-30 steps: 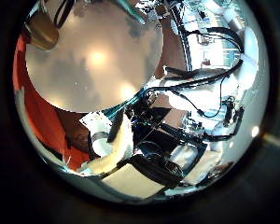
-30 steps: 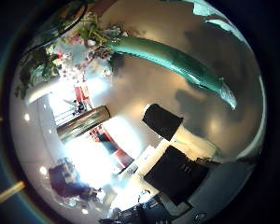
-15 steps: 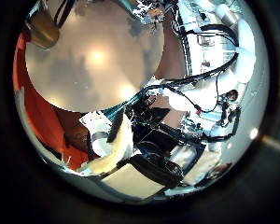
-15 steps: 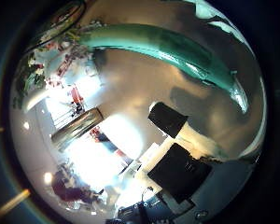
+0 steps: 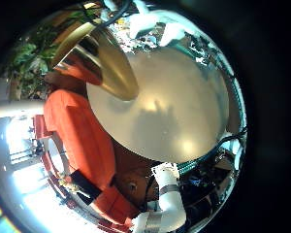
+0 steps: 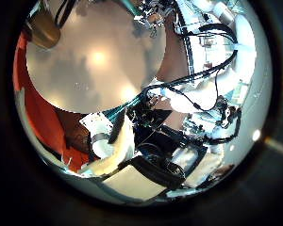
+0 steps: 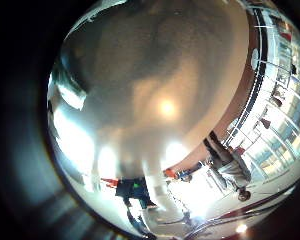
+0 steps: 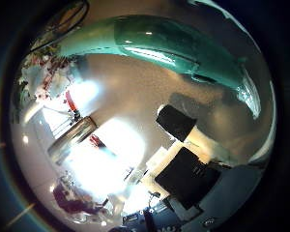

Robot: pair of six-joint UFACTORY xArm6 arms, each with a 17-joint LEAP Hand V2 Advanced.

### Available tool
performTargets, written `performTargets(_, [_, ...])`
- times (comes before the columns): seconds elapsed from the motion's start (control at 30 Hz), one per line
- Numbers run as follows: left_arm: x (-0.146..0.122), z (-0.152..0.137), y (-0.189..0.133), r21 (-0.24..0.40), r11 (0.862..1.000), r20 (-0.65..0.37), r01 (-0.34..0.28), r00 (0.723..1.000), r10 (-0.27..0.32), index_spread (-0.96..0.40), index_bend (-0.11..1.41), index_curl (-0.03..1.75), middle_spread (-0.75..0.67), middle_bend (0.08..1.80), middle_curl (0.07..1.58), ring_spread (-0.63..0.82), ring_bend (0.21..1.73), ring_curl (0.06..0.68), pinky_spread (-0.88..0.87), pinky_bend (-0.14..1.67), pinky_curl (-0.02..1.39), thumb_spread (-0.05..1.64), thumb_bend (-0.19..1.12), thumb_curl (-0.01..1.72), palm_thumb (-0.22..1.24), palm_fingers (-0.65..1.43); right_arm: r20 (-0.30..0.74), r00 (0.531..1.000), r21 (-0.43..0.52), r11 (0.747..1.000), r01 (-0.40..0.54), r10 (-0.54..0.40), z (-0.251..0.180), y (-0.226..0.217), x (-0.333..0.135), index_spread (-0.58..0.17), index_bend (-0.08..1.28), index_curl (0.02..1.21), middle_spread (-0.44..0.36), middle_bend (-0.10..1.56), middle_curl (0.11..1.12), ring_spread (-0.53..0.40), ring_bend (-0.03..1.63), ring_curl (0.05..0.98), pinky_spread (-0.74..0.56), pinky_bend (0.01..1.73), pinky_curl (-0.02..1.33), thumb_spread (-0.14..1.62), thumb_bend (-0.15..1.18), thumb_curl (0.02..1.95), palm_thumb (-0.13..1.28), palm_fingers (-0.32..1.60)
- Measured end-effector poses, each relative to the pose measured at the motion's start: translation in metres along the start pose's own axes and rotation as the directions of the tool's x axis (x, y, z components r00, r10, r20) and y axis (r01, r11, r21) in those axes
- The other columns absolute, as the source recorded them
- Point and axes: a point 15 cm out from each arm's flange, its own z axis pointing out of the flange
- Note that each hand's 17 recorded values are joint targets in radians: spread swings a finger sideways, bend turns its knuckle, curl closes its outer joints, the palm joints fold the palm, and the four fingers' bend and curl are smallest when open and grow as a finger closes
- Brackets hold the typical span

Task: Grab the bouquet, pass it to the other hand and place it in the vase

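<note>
I see the bouquet's (image 8: 155, 43) wrap lying across the right palm view above the table (image 8: 135, 97); neither hand's finger state is discernible.

We see the round table (image 5: 175, 107) bare across most of its top, so a hand could pass over it freely. The vase (image 5: 105, 60) stands near its rim at about ten o'clock in the left little-finger view. The bouquet's teal wrap (image 8: 164, 43) crosses close before the right palm.
</note>
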Motion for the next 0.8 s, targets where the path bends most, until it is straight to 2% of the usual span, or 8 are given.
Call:
performTargets(0.27, [0.002,-0.003,-0.001,0.006,1.000,0.001,-0.001,1.000,0.001,0.02,0.17,0.32,0.44,0.19,0.31,0.61,0.48,0.209,0.57,0.20,0.32,1.10,-0.02,0.34,0.37,0.02,-0.003,1.000,-0.002,1.000,0.007,-0.007,0.001,0.000,-0.004,-0.245,0.26,0.47,-0.144,0.58,0.58,-0.223,0.91,0.400,0.05,0.52,0.14,1.05,-0.02,0.40,0.60,0.53])
performTargets(0.37, [0.002,-0.004,0.000,0.007,1.000,0.001,0.000,1.000,0.000,0.02,0.17,0.32,0.44,0.19,0.31,0.61,0.48,0.208,0.57,0.20,0.32,1.10,-0.02,0.34,0.37,0.03,-0.003,1.000,0.002,1.000,0.010,-0.010,0.000,-0.004,-0.004,-0.271,0.29,0.48,-0.164,0.61,0.60,-0.248,0.93,0.407,0.02,0.51,0.12,1.05,-0.02,0.40,0.61,0.61])
performTargets(0.43, [0.003,-0.004,0.000,0.007,1.000,0.001,0.002,1.000,-0.002,0.02,0.17,0.32,0.44,0.19,0.31,0.61,0.48,0.208,0.57,0.20,0.32,1.10,-0.02,0.34,0.37,0.03,-0.004,1.000,0.002,1.000,0.014,-0.014,-0.002,-0.007,-0.005,-0.300,0.31,0.50,-0.191,0.65,0.62,-0.272,0.98,0.422,-0.03,0.53,0.11,1.05,-0.02,0.40,0.62,0.76])
performTargets(0.53, [0.002,-0.004,0.000,0.007,1.000,0.001,0.003,1.000,-0.003,0.02,0.17,0.32,0.44,0.19,0.31,0.61,0.48,0.207,0.57,0.20,0.32,1.10,-0.02,0.34,0.37,0.03,-0.005,1.000,0.002,1.000,0.018,-0.018,-0.003,-0.011,-0.006,-0.352,0.35,0.52,-0.246,0.70,0.64,-0.292,1.00,0.430,-0.15,0.64,0.12,1.05,-0.01,0.41,0.65,1.00])
performTargets(0.57, [0.002,-0.005,0.000,0.009,1.000,0.001,0.003,1.000,-0.003,0.02,0.17,0.32,0.44,0.19,0.31,0.61,0.48,0.207,0.57,0.20,0.32,1.10,-0.02,0.34,0.37,0.03,-0.006,1.000,0.004,1.000,0.021,-0.021,-0.003,-0.011,-0.007,-0.367,0.37,0.54,-0.245,0.74,0.66,-0.292,1.01,0.435,-0.21,0.69,0.12,1.05,-0.01,0.42,0.67,1.15])
performTargets(0.6, [0.002,-0.005,0.000,0.010,1.000,0.002,0.003,1.000,-0.003,0.02,0.17,0.32,0.44,0.19,0.31,0.61,0.48,0.207,0.57,0.20,0.32,1.10,-0.02,0.34,0.37,0.03,-0.007,1.000,0.002,1.000,0.025,-0.025,-0.003,-0.011,-0.008,-0.376,0.42,0.57,-0.248,0.75,0.67,-0.292,1.02,0.448,-0.24,0.71,0.14,1.05,-0.01,0.42,0.68,1.17])
performTargets(0.67, [0.002,-0.006,0.001,0.010,1.000,0.002,0.003,1.000,-0.003,0.02,0.17,0.32,0.44,0.19,0.31,0.61,0.48,0.207,0.57,0.20,0.32,1.10,-0.02,0.34,0.37,0.03,-0.009,0.999,0.000,1.000,0.031,-0.031,-0.003,-0.010,-0.009,-0.384,0.53,0.63,-0.234,0.82,0.70,-0.280,1.04,0.474,-0.32,0.82,0.19,1.04,0.00,0.43,0.72,1.33])
performTargets(0.8, [0.002,-0.006,0.000,0.010,1.000,0.002,0.004,1.000,-0.004,0.02,0.17,0.32,0.44,0.19,0.31,0.61,0.48,0.206,0.57,0.20,0.32,1.10,-0.02,0.34,0.37,0.03,-0.018,0.999,-0.027,0.999,0.038,-0.039,-0.008,-0.006,-0.011,-0.387,0.73,0.74,-0.229,0.95,0.76,-0.259,1.15,0.524,-0.36,1.05,0.29,1.02,0.01,0.47,0.84,1.34])
